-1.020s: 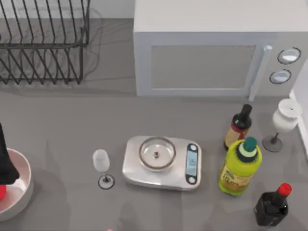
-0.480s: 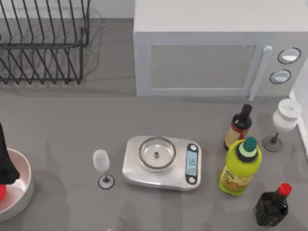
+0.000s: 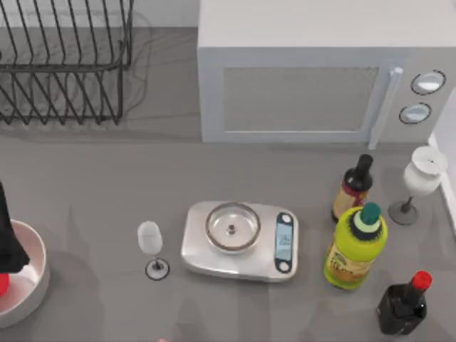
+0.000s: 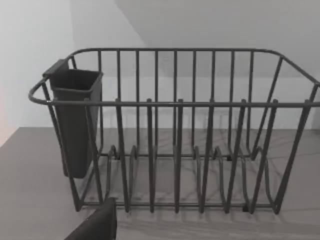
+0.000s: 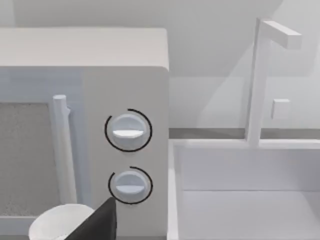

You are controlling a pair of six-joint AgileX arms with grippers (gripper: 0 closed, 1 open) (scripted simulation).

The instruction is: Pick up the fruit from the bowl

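Observation:
The white bowl (image 3: pixel 34 274) with its pale pinkish rim sits at the table's far left edge, partly cut off in the top view. Inside it a sliver of the red fruit (image 3: pixel 3 283) shows at the picture's edge. My left gripper (image 3: pixel 6 262) hangs as a black shape by the bowl's back part, well up and pointing level at the rack, not down at the fruit. It does not touch the fruit. The left wrist view looks across at the wire dish rack (image 4: pixel 175 130). My right arm is parked at the right, and its wrist view faces the microwave's knobs (image 5: pixel 128 131).
A steel scale (image 3: pixel 239 240) stands mid-table with a small wine glass (image 3: pixel 150 247) to its left. Right of it stand a dark bottle (image 3: pixel 353 189), a yellow-green bottle (image 3: pixel 356 246), a red-capped bottle (image 3: pixel 403 304) and a white glass (image 3: pixel 420 178). Dish rack (image 3: pixel 64 64) and microwave (image 3: pixel 320 71) line the back.

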